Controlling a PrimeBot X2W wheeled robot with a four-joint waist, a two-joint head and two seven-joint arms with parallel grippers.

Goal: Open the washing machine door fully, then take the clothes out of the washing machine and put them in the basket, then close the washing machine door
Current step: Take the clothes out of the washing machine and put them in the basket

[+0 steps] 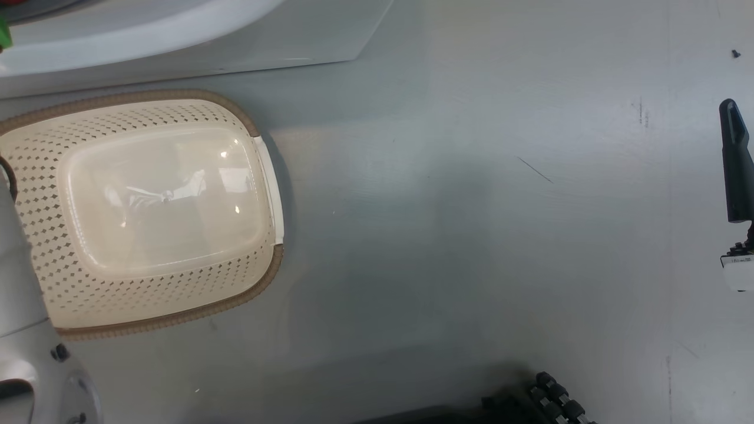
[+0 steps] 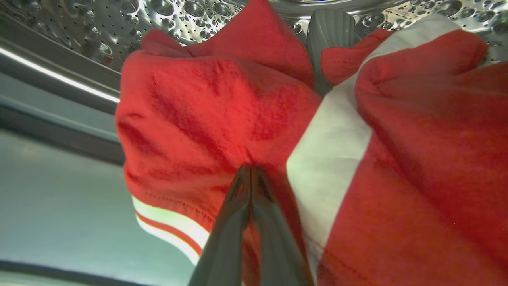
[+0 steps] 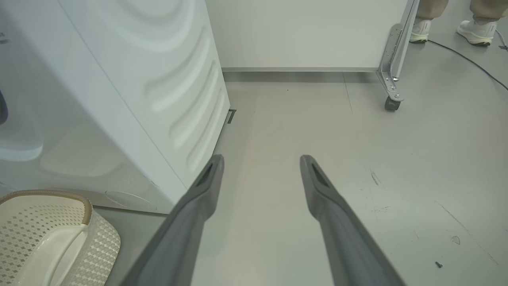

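Left wrist view: the left tool [image 2: 251,171] is inside the drum [image 2: 178,16]. Its two fingers are pressed together at the tips, and they seem to pinch a thin fold of the red clothes [image 2: 190,111], which have white stripes.
Right wrist view: the right tool [image 3: 262,163] is spread wide and holds nothing. It hangs over the floor [image 3: 297,119] beside the washing machine [image 3: 119,91].
Basket: the basket [image 1: 70,277] stands on the floor, just in front of the washing machine and next to the left arm. Its bottom is bare.
Step in hand: by my judgement, taking the clothes out of the drum.
How to do it well: pull back slowly and straight through the opening, lift the bundle over the lower edge, and open the fingers only above the middle of the basket.
Risk: the fold is small and the bundle is big, so it could slip and fall on the floor.
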